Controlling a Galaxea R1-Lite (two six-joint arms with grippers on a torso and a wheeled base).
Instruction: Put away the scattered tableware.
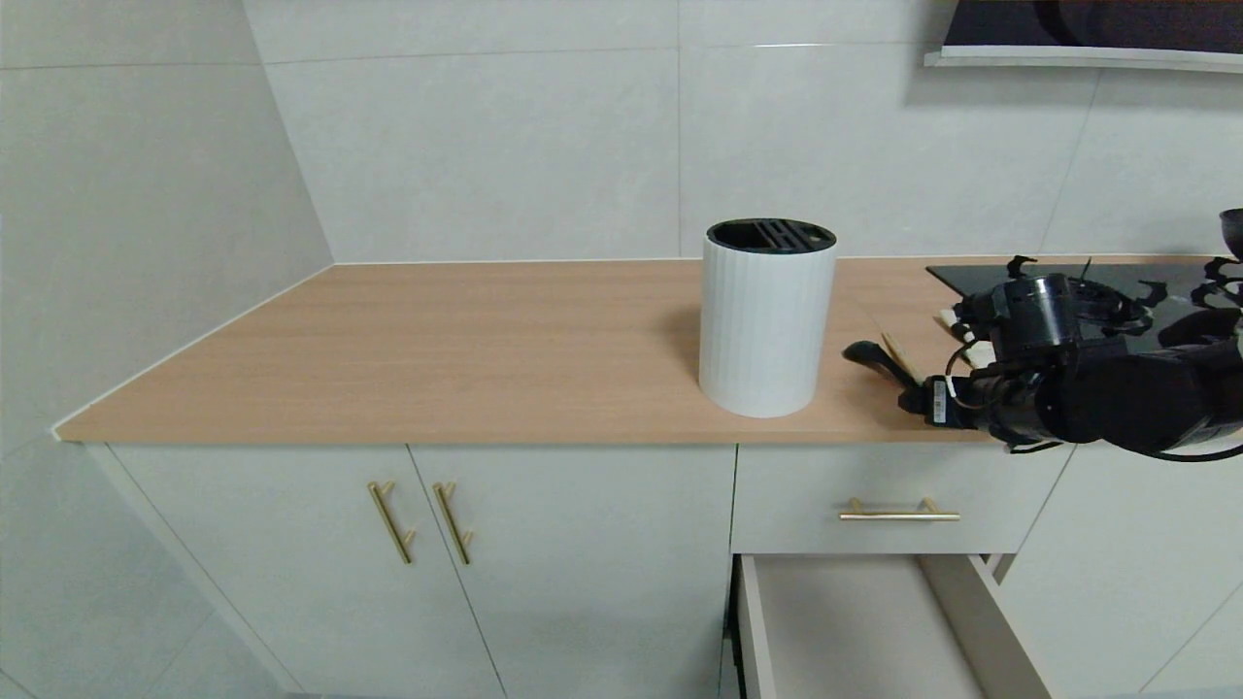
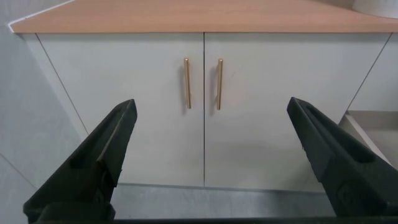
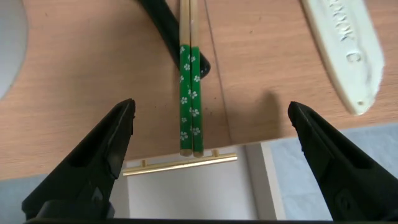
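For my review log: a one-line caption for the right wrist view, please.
Open right gripper above green-ended chopsticks lying on the wooden counter.

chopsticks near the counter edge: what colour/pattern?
The chopsticks are pale wood with green ends dotted with small white flowers. Clearest in the right wrist view.

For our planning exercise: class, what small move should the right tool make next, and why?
Probably lower the open right tool straight down: it hangs above the pair of wooden chopsticks with green flowered ends, which lie between its fingers.

Gripper [image 3: 210, 106] spread wide over green-ended chopsticks [image 3: 191, 93]; white utensil [image 3: 342, 50], perhaps a spoon, nearby.
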